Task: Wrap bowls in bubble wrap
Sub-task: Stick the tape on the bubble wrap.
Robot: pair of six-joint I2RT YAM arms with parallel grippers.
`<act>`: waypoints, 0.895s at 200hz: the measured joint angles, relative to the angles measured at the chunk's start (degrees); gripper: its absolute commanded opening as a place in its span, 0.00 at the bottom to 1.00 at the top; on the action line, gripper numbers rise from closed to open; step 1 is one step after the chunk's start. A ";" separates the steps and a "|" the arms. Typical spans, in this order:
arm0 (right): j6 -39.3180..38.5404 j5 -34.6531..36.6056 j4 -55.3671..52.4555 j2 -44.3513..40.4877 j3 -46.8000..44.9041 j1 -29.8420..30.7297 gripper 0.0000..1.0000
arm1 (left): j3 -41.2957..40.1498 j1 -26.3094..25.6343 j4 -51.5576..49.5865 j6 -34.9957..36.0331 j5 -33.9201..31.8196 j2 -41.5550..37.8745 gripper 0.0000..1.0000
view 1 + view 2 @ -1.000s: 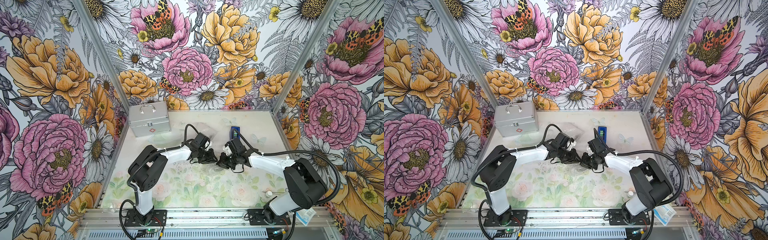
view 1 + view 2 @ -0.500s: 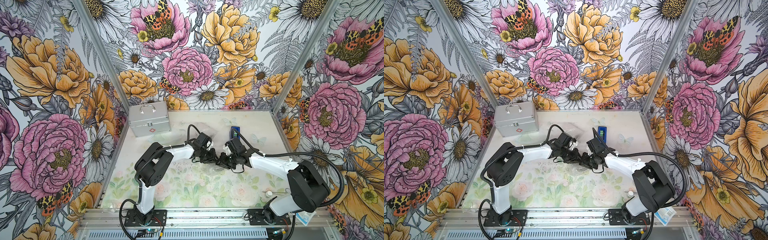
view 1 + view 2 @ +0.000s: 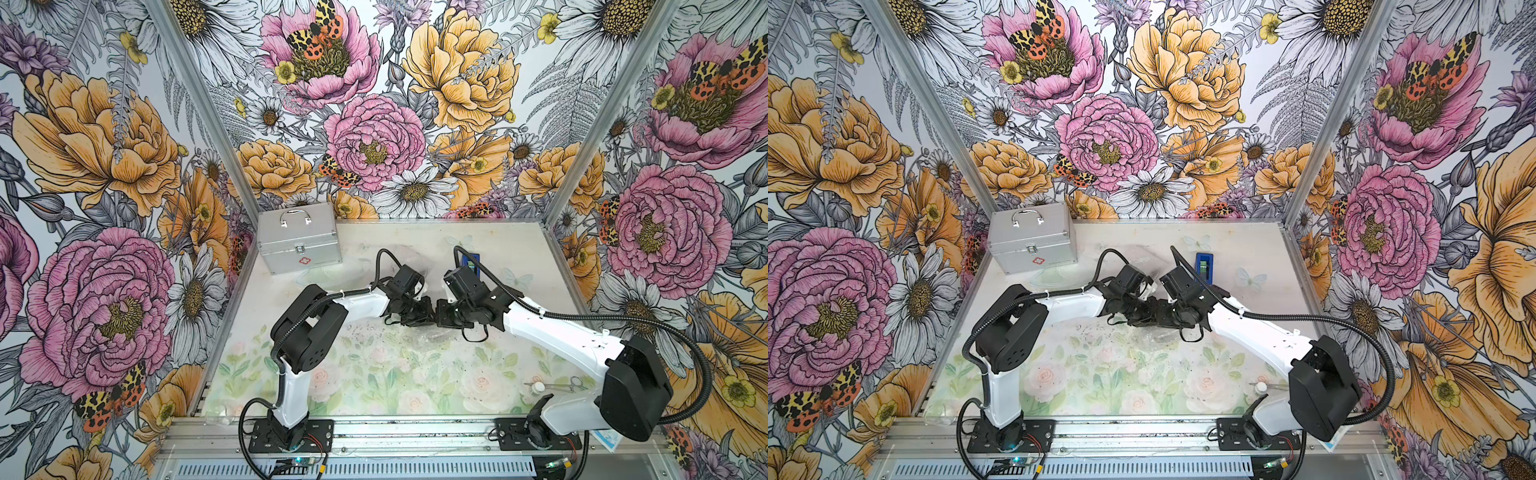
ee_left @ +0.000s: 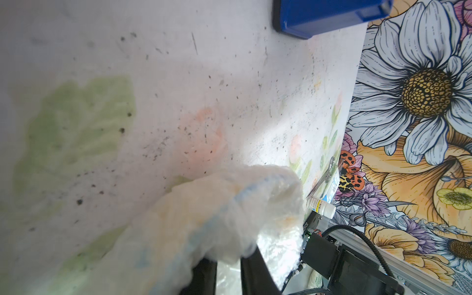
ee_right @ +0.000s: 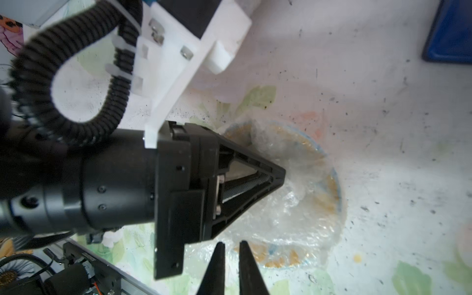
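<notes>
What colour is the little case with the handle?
Silver case, red emblem; clearest in a top view.

Floral-printed table (image 3: 374, 374) with silver case (image 3: 299, 243), blue dispenser (image 3: 1204, 263), bubble wrap (image 5: 288, 217) over a bowl (image 5: 281, 259), small bottle (image 3: 537, 387)

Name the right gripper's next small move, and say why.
Probably close the right gripper on the bubble wrap edge at its tips and fold it over the bowl: the left gripper pinches the wrap above the bowl, while the sheet lies loose around the rim.
</notes>
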 measured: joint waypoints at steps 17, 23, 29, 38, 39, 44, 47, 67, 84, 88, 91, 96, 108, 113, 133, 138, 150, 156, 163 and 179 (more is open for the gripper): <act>-0.52 0.66 0.72 3.10 0.74 -0.02 0.09 | 0.00 -0.07 0.00 0.00 0.00 0.00 0.19; -0.81 0.90 0.94 4.11 0.83 -0.02 0.08 | 0.00 -0.13 -0.02 0.07 -0.04 0.00 0.19; -1.03 1.05 0.96 4.81 0.85 -0.02 0.06 | 0.00 -0.17 -0.11 0.17 -0.09 0.00 0.19; -1.33 1.01 0.98 5.73 0.85 -0.02 0.04 | 0.00 -0.17 -0.11 0.44 -0.07 0.00 0.19; -1.42 1.01 0.98 5.77 0.85 -0.02 0.04 | 0.00 -0.17 -0.11 0.44 -0.07 0.00 0.19; -1.33 1.03 1.09 6.03 0.85 -0.04 0.03 | 0.00 -0.22 -0.17 0.46 -0.11 0.00 0.19; -1.40 1.05 1.18 6.10 0.79 -0.13 0.03 | 0.00 -0.22 -0.22 0.50 -0.17 0.00 0.19; -1.29 0.98 2.34 5.55 -0.74 0.00 0.00 | 0.00 -0.22 -0.42 0.74 -0.22 0.00 0.19; -1.16 -0.52 3.65 3.91 -4.22 0.50 0.00 | 0.02 -0.24 -0.37 0.87 -0.20 0.00 0.19; -1.01 -1.05 3.89 3.56 -5.16 0.76 0.00 | 0.09 -0.26 -0.42 0.87 -0.20 0.00 0.19; -1.01 -1.38 4.00 3.30 -5.77 0.92 0.00 | 0.11 -0.26 -0.39 0.87 -0.20 0.00 0.20; -0.94 -1.90 4.20 2.97 -6.75 1.20 0.00 | 0.13 -0.28 -0.42 0.87 -0.17 0.00 0.21; -0.79 -2.62 4.76 2.78 -8.63 1.49 0.00 | 0.17 -0.28 -0.39 0.90 -0.09 0.00 0.25; -0.79 -2.75 5.09 2.78 -9.27 1.55 0.00 | 0.20 -0.28 -0.37 0.90 0.02 0.00 0.26; -0.76 -3.30 6.08 2.78 -9.77 1.46 0.00 | 0.31 -0.39 0.00 0.92 0.17 0.02 0.26; -0.76 -3.37 6.10 2.78 -9.77 1.46 0.00 | 0.31 -0.37 0.00 0.92 0.17 0.04 0.25; -0.76 -3.50 6.08 2.64 -9.75 1.20 0.00 | 0.31 -0.37 0.00 0.92 0.20 0.11 0.24; -0.76 -3.48 6.01 2.43 -9.70 1.11 0.00 | 0.31 -0.37 0.00 0.92 0.20 0.15 0.23; -0.72 -3.39 5.84 1.90 -9.64 1.09 0.00 | 0.31 -0.37 -0.02 0.92 0.20 0.20 0.23; -0.33 -3.04 4.94 -0.13 -9.09 0.81 0.00 | 0.31 -0.37 -0.02 0.90 0.20 0.20 0.23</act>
